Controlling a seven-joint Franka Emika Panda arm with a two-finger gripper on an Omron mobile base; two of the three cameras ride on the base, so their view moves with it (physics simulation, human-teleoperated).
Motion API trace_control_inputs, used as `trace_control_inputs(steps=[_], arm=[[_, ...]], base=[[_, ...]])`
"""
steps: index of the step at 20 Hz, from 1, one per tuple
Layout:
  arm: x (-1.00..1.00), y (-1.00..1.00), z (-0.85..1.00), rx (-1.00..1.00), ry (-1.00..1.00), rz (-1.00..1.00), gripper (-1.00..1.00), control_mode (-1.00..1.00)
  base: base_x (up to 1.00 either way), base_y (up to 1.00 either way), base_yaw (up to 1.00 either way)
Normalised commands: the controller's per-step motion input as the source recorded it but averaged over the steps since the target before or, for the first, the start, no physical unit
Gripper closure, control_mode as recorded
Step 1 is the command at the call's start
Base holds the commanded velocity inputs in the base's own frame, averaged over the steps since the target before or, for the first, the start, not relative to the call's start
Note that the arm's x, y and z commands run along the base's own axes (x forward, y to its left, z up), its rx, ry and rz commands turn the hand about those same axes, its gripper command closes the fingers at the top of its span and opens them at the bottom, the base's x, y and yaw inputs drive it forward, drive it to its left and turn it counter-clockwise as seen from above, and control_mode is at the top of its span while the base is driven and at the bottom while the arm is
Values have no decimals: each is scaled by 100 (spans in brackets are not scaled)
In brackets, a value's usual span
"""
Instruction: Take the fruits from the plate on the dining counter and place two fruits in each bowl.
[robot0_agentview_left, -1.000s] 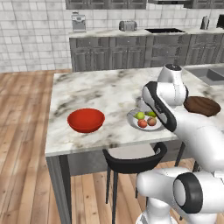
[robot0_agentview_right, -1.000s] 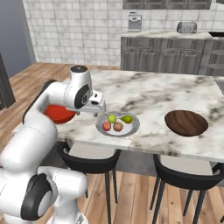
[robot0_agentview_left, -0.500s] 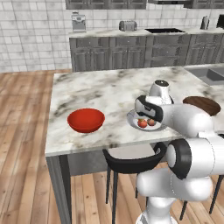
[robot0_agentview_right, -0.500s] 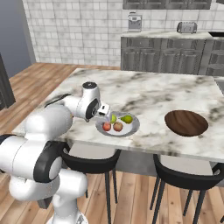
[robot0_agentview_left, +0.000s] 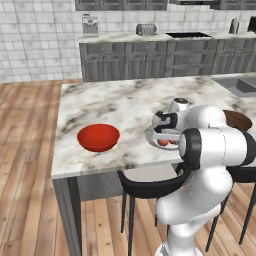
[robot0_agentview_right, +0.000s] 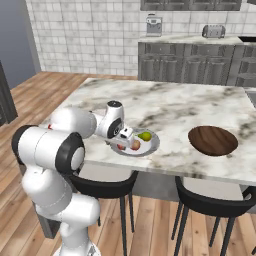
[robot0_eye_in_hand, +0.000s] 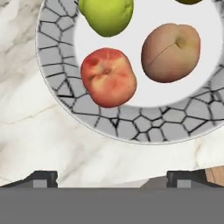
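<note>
Marble dining counter, veined grey-brown, carries my plate with its cracked-stone grey rim; a dimpled red fruit, a duller creased one and a green pear lie on its white centre. My gripper hovers spread wide, empty. Glossy red bowl and wooden bowl sit apart.

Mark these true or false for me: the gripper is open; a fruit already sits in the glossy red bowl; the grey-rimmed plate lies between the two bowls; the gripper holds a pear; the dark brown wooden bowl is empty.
1. The gripper is open. True: its tips stand wide apart over the marble counter.
2. A fruit sits in the glossy red bowl. False: it looks empty.
3. The grey-rimmed white plate lies between the two bowls. True.
4. The gripper holds a yellow-green pear. False: it holds nothing; the pear lies on the plate beside the reddish round fruit.
5. The dark brown wooden bowl is empty. True.
</note>
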Motion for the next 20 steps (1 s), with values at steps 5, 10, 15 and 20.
trace_control_inputs(steps=[5, 10, 15, 20], arm=[[26, -4, -9, 5, 8, -5, -100, -100], [17, 0, -15, 0, 0, -4, -100, -100], [16, 0, -30, 0, 0, -5, -100, -100], [23, 9, -28, 0, 0, -7, -100, -100]], base=[[0, 0, 0], [0, 0, 0], [0, 0, 0], [0, 0, 0]])
